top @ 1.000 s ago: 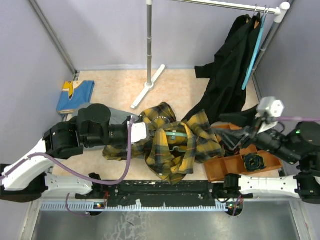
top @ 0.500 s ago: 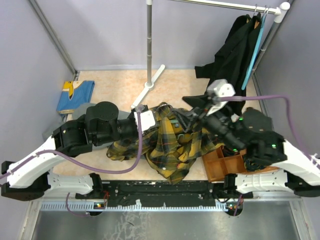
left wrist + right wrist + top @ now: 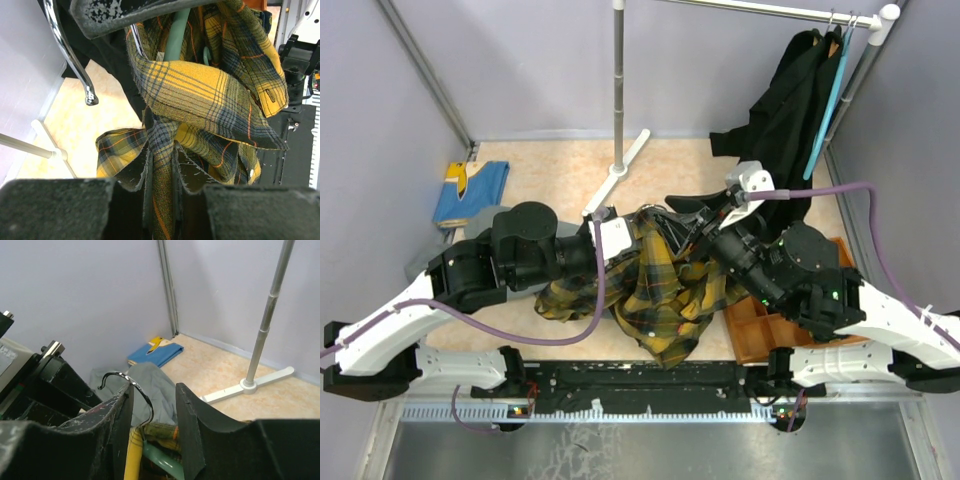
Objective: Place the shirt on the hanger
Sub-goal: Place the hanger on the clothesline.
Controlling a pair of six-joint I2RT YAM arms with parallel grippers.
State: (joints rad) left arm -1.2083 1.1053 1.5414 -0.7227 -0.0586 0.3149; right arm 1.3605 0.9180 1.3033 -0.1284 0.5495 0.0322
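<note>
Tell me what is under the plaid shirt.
A pale green hanger arm shows between folds of the shirt, its metal hook sticking out. The rest of the hanger is covered by cloth.

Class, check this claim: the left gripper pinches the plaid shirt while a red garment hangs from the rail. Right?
No: top external shows the garment on the rail is black, not red. The left gripper does pinch the plaid shirt.

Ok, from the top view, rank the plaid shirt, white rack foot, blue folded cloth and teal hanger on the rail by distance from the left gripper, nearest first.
From the left gripper:
1. plaid shirt, pinched in it, centre.
2. white rack foot, just beyond, toward the back.
3. blue folded cloth, left wall.
4. teal hanger, top right, on the rail.
</note>
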